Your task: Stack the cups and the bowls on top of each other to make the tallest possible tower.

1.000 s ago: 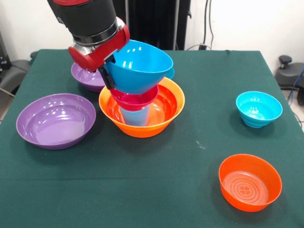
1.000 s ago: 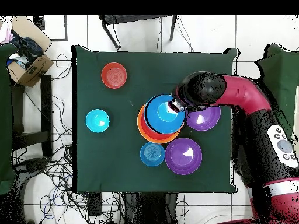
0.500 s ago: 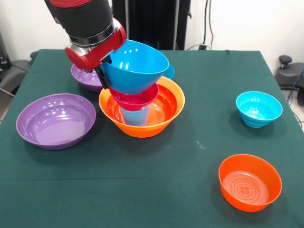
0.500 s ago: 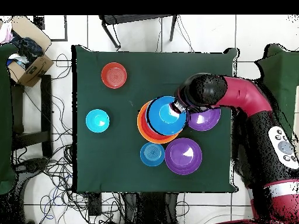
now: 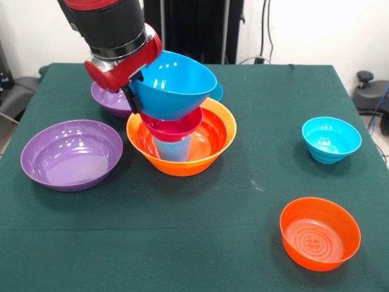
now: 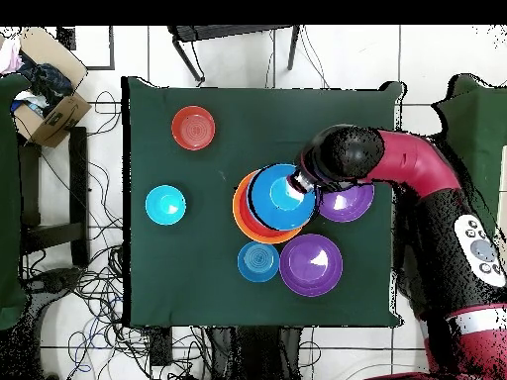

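While purple bowls (image 5: 72, 153) flank it, arm (image 5: 115, 36) possibly grips blue bowl (image 5: 176, 82).

Robot lab: green-clothed table (image 6: 347, 109), loose cables (image 6: 99, 287) on tiled floor, cardboard box (image 6: 50, 109) w/ clutter.

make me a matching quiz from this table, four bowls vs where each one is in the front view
Things:
1. blue bowl
2. large orange bowl
3. cyan bowl
4. purple bowl

Places:
a. alone at the right edge
b. top of the tower, at the end effector
c. left of the tower
d. base of the tower

Pairs: 1-b, 2-d, 3-a, 4-c
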